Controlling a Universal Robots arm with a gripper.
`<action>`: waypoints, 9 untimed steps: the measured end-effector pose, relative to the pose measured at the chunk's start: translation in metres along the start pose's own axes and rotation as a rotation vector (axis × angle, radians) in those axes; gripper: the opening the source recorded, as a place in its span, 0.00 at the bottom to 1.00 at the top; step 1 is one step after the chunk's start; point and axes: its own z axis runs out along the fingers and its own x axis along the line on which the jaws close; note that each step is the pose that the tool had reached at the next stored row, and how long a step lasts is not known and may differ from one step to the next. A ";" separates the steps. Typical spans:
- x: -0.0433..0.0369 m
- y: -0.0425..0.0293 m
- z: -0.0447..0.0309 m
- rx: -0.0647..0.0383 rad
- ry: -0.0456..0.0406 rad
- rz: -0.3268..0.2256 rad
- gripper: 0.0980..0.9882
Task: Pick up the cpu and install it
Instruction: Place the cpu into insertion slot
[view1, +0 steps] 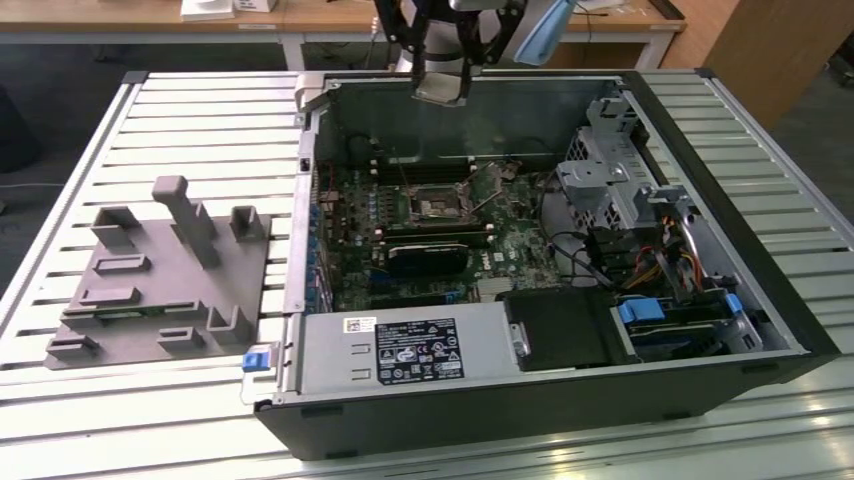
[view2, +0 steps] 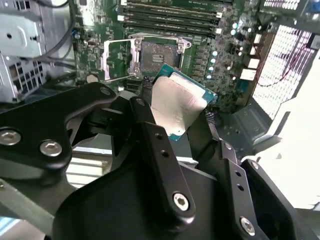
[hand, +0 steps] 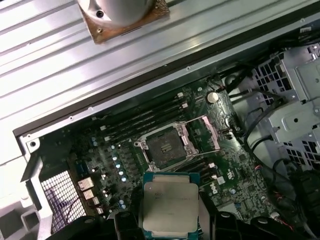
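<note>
"The cpu (hand: 170, 207), is that the little square up in the claw (view1: 441, 88)?"

"That's it. Thin and flat, with a silvery-grey metal top clipped at the corners and a narrow blue-green rim of board showing round it."

"How has the claw got hold of it?"

"It's closed on it, with a black finger (view2: 142, 115) pressed to each of two opposite edges. The metal side faces up towards the wrist. The chip touches nothing but those fingers."

"And where is it over the machine?"

"High above the open computer case (view1: 787, 335), about over the case's far wall in the exterior view. The socket (view1: 437, 205) sits lower and nearer, in the middle of the green board, well apart from the chip. Its dark square is bare, and its metal frame (hand: 206, 134) lies swung open beside it."

"Much room around that socket?"

"From above, yes, since the case has no cover on. Round the sides it's tighter. Memory slots (hand: 145, 117) run along the socket's far side, and a long black card (view1: 430, 255) lies just on its near side. The drive cage (view1: 601, 185) and loose cables (view1: 587, 255) crowd the exterior view's right. On the exterior view's left, outside the case wall, a grey plastic tray (view1: 160, 290) sits on the slatted counter (view1: 200, 110), well clear of the claw."
</note>
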 end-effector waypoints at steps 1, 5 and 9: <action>0.0000 0.0000 0.0002 0.000 -0.0006 0.017 0.48; 0.0000 0.0000 0.0008 0.001 -0.0029 0.083 0.48; 0.0000 0.0000 0.0014 0.001 -0.0053 0.151 0.48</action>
